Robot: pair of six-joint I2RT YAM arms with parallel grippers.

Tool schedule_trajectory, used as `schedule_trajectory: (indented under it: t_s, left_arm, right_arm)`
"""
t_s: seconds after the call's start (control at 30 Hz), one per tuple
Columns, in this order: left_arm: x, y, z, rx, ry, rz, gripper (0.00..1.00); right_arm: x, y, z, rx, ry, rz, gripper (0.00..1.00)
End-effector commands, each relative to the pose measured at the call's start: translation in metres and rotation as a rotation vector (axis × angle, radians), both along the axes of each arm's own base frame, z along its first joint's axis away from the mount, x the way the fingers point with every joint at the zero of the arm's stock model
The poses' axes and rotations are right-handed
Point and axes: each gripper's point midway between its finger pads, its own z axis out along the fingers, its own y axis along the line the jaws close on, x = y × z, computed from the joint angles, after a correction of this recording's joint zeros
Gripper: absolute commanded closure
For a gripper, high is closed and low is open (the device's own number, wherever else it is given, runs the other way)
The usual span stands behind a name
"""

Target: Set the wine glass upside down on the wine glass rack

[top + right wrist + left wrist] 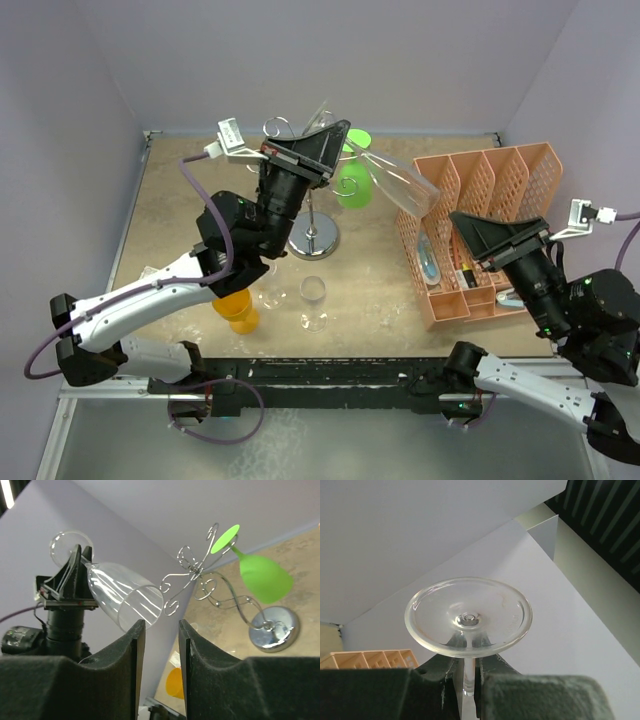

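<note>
Left wrist view shows the left gripper (468,676) pinching the wine glass (468,616), likely light, slick and fragile, by its stem under the foot; the right gripper (161,641) stands parted, apparently empty.

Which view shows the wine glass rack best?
Right wrist: the wine glass rack shows whole, scroll arms to chrome base, a green glass hanging on it. Top external shows only its base and a few curls behind the left arm. Left wrist shows none of it.

The beige counter (170,225) carries the wine glass rack (313,238) (centre), orange organiser (480,200) at three o'clock, and orange cup (240,312) and clear glass (314,298) toward six.
</note>
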Motion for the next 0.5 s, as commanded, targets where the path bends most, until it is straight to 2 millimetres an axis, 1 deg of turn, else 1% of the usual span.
schedule_trajectory:
  t_s: [0.0,0.1,0.17,0.23,0.33,0.47]
  left_arm:
    - [-0.009,0.029,0.023,0.068,-0.028,0.053,1.0]
    - [-0.008,0.032,0.015,0.114,-0.023,0.07,1.0]
    - [-0.011,0.029,0.014,0.158,-0.037,0.055,1.0]
    - [-0.017,0.023,0.013,0.21,-0.068,0.023,1.0]
    - [-0.023,0.014,0.007,0.302,-0.107,-0.015,1.0]
    - [-0.031,0.01,-0.012,0.429,-0.113,-0.054,1.0]
  right_arm:
    - [-0.004,-0.024,0.008,-0.097,-0.036,-0.064,0.63]
    - [-0.002,-0.026,0.007,-0.167,-0.009,-0.075,0.6]
    - [0.0,-0.024,0.005,-0.212,-0.002,-0.076,0.58]
    - [-0.001,-0.019,0.01,-0.241,-0.026,-0.054,0.56]
    - [-0.006,-0.006,0.021,-0.285,-0.11,0.011,0.56]
    - [-0.018,0.022,0.034,-0.357,-0.263,0.151,0.58]
